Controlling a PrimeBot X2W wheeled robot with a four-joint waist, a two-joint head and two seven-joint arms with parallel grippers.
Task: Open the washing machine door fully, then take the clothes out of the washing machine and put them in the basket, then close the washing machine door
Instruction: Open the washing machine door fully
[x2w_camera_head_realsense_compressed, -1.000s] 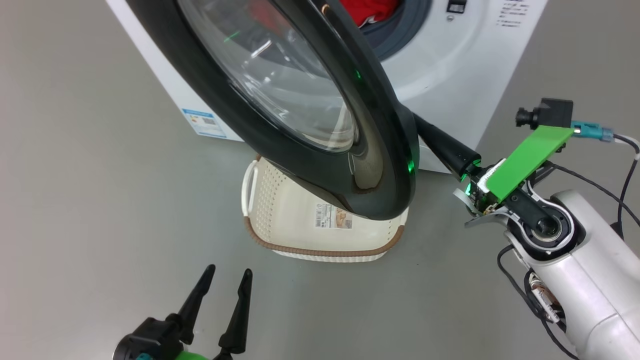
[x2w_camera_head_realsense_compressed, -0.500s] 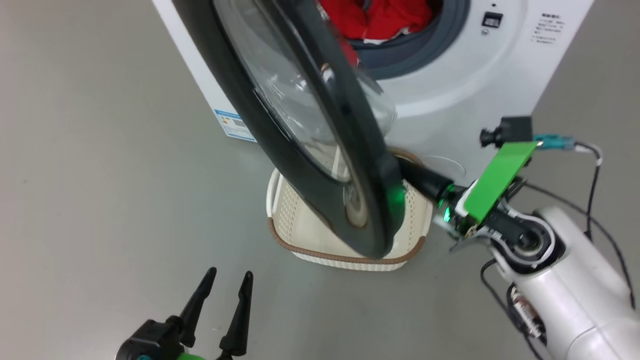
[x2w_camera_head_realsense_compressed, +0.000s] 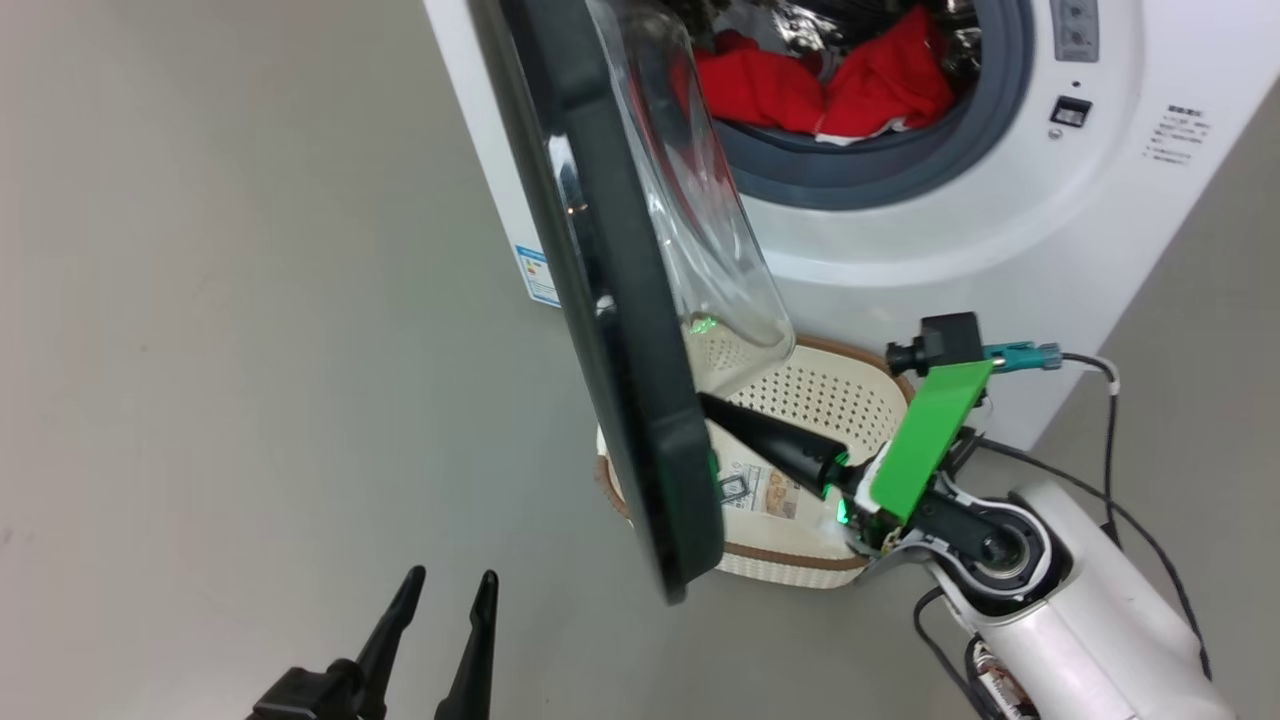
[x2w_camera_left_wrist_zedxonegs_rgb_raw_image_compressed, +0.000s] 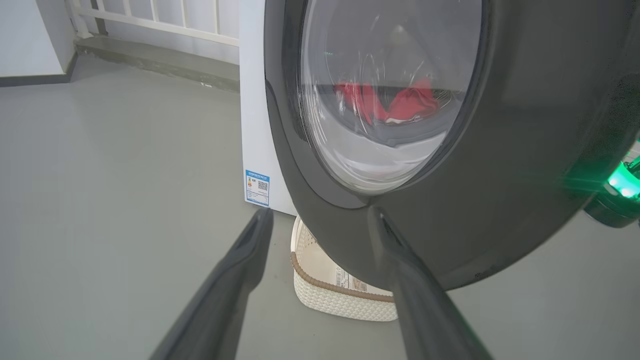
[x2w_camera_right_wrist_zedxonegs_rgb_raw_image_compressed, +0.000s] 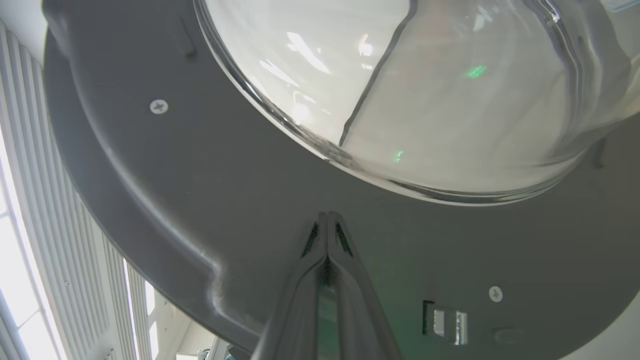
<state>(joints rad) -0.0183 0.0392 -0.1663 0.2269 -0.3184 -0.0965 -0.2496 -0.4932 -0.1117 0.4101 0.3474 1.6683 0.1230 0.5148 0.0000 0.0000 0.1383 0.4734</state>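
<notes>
Head view: even, soft overhead light, no hard shadows on the matte grey floor (x2w_camera_head_realsense_compressed: 200, 300). The large round door with glossy black rim (x2w_camera_head_realsense_compressed: 620, 330) carries white streaks on its clear bulging glass window (x2w_camera_head_realsense_compressed: 700, 230), plus a small green spot low on the glass. Green glow at the base of the right gripper (x2w_camera_head_realsense_compressed: 712, 405), spilling onto the rim. Focus fairly sharp except for the door's blurred near edge.

Left wrist view: left gripper (x2w_camera_left_wrist_zedxonegs_rgb_raw_image_compressed: 320, 214) fingers (x2w_camera_left_wrist_zedxonegs_rgb_raw_image_compressed: 230, 290) close to the lens, blurred. Glass hazy with reflections; bright red clothes (x2w_camera_left_wrist_zedxonegs_rgb_raw_image_compressed: 395, 102) behind it look soft. Green flare (x2w_camera_left_wrist_zedxonegs_rgb_raw_image_compressed: 620, 181) at right edge.

Right wrist view: overexposed daylight at left edge, pale vertical slats (x2w_camera_right_wrist_zedxonegs_rgb_raw_image_compressed: 65, 225) bowed by wide-angle distortion, glare patches on the glass.
</notes>
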